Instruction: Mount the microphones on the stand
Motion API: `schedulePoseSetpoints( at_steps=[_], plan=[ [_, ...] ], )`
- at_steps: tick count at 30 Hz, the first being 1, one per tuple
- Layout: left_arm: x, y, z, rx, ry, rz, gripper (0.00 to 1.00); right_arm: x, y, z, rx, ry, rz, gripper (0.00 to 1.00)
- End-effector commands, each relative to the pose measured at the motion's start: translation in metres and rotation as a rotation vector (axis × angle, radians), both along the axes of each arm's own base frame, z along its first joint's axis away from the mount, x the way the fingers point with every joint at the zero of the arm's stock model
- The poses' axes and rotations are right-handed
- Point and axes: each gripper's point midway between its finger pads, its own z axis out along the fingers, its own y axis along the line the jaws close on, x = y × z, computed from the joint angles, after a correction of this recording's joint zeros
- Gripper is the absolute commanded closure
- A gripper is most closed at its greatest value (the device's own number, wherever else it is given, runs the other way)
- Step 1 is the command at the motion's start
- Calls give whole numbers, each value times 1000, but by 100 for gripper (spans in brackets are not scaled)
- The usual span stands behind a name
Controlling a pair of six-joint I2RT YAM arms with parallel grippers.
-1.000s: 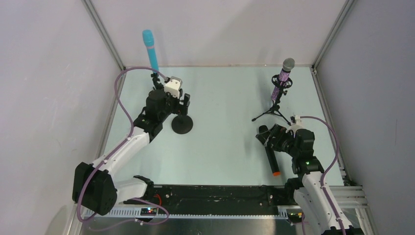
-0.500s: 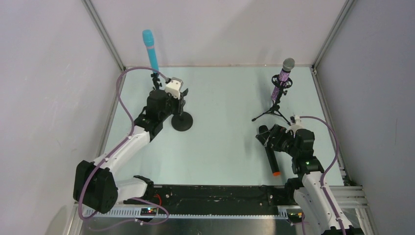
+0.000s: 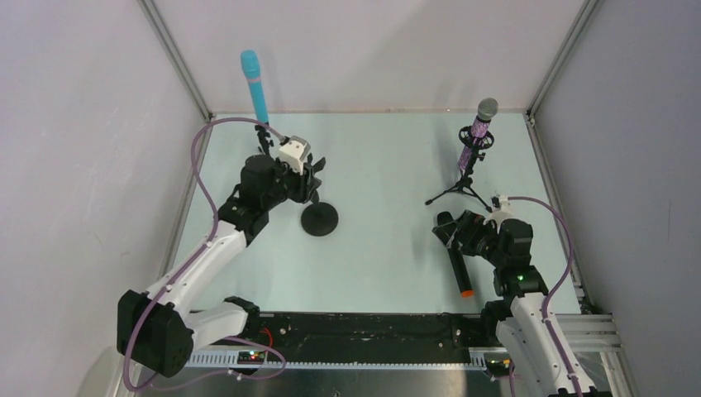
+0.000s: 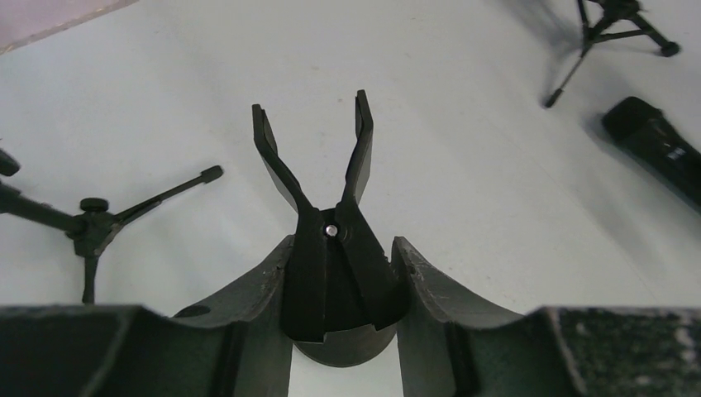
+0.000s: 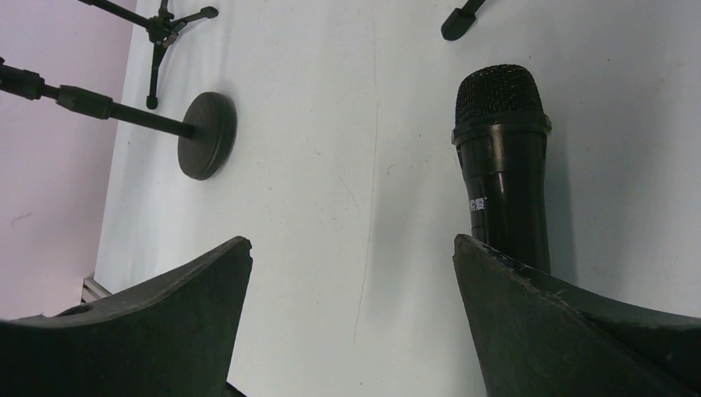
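My right claw (image 5: 351, 244) hangs open over the black microphone (image 5: 503, 190) (rigid, probably slick; I'd grip mid-barrel); left claw (image 4: 339, 273) clamps the stand (image 3: 319, 220).

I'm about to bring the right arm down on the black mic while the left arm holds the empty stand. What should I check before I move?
1. Is the right gripper open? Ok, the jaws are spread wide.
2. Is the black mic centred between those jaws? Not ok, it lies in line with one finger, not in the gap.
3. Is the left gripper shut on the stand? Ok, its fingers clamp the foot of the clip.
4. Is the clip empty? Ok, its prongs hold nothing.
5. Is the round base flat on the table? Cannot tell.
6. Are the blue mic and purple mic seated in their stands? Ok.
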Motion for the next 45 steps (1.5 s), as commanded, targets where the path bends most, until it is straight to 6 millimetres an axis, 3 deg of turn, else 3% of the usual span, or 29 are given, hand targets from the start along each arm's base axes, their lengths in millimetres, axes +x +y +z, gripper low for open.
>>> schedulePoseSetpoints(
  at_steps=[1, 9, 19, 28, 35, 45],
  plan=[
    [-15, -24, 65, -113, -152, -142, 100, -1, 2, 10, 1, -29, 18, 4],
    [-50, -69, 88, -131, -209, -383, 100, 0, 0, 14, 0, -31, 3, 6],
    [-88, -119, 97, -141, -229, -670, 100, -1, -4, 12, -21, -15, -19, 6],
    [-108, -148, 74, -35, -304, -840, 100, 0, -5, 10, -24, -7, -26, 6],
    [-121, -153, 52, 21, -312, -969, 100, 1, -6, 8, -27, 0, -30, 6],
    [-121, -163, 31, 33, -248, -1042, 100, 2, -8, 5, -35, 8, -38, 6]
  ],
)
